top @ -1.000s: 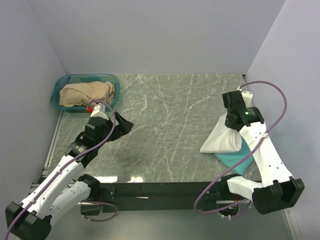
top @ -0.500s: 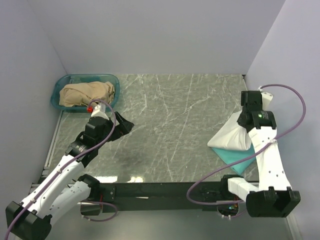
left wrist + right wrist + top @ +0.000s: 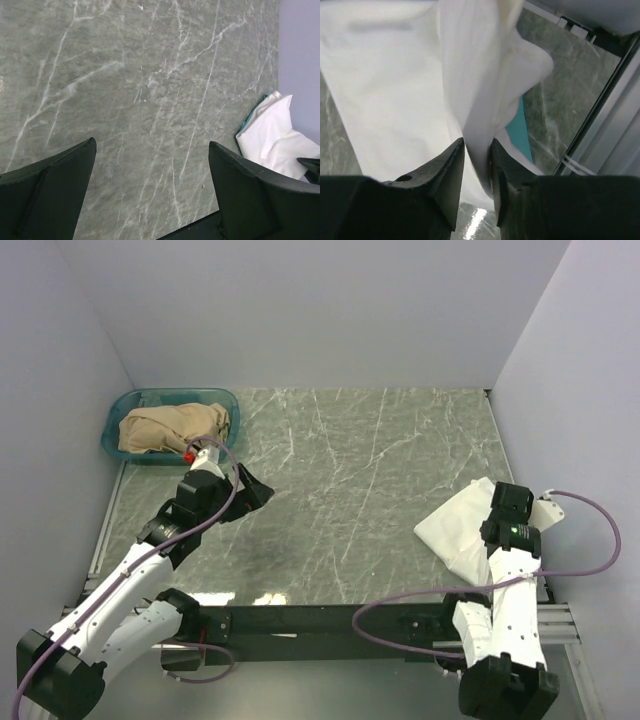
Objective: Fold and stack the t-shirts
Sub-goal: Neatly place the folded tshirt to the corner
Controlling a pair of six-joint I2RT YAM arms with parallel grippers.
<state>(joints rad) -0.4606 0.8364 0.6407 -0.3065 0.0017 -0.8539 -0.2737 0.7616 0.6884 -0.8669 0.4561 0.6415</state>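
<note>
Top external: white t-shirt (image 3: 452,530), pinched by right hand (image 3: 477,150), lies diagonally.

Grey-green marble tabletop (image 3: 350,490); pale lilac walls (image 3: 300,310) on three sides; even light.

Lies by the right edge of the counter, toward the near right corner, as a white t-shirt (image 3: 455,530): plain, soft, creased, gathered into a loose folded wedge. Rests its broad part on the counter and stands up in one fold, pinched between the fingers of the right gripper (image 3: 476,150). Covers nearly all of the teal-green t-shirt (image 3: 519,131) underneath, touching it, leaving only a narrow strip in sight at the white cloth's edge.
</note>
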